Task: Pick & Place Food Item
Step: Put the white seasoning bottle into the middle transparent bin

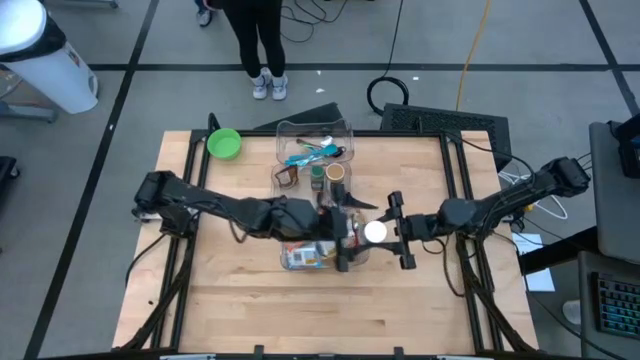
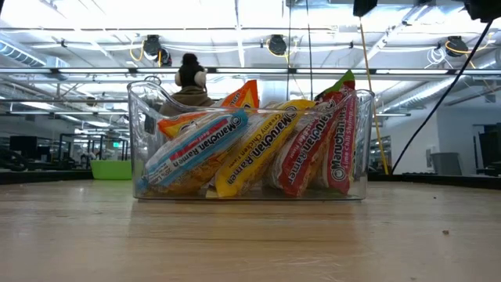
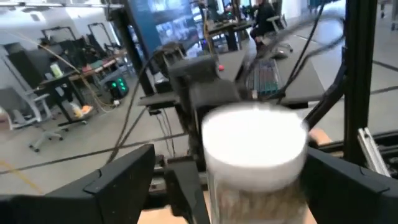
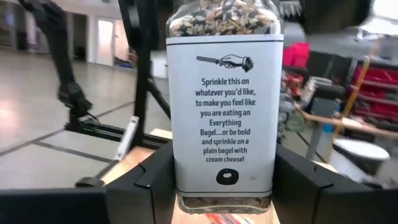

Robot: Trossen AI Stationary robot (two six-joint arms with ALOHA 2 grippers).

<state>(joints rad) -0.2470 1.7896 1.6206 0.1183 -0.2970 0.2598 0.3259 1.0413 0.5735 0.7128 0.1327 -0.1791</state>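
Observation:
A clear seasoning jar with a white lid (image 1: 375,232) and a white printed label (image 4: 224,112) hangs upright over the clear bin of ramen packets (image 2: 250,141) at mid-table. My right gripper (image 4: 224,186) reaches in from the table's right and is shut on the jar. From the left comes my left gripper (image 3: 233,186). It stands open, one finger on each side of the jar's lid (image 3: 255,140), with a gap between one finger and the jar. Both arms meet at the jar in the high view. My right gripper pinches the jar's two narrow sides (image 4: 180,180), low on its body, between its two fingers (image 4: 152,186). The fingers come in about level from the table's right. The jar stands upright in the hold, lid up, lifted clear above the ramen bin.
A second clear bin (image 1: 315,145) with utensils stands at the far middle, two small jars (image 1: 326,174) in front of it, and a green bowl (image 1: 224,143) at the far left. A person (image 1: 258,50) stands beyond the far edge. Bare wood lies along the near edge.

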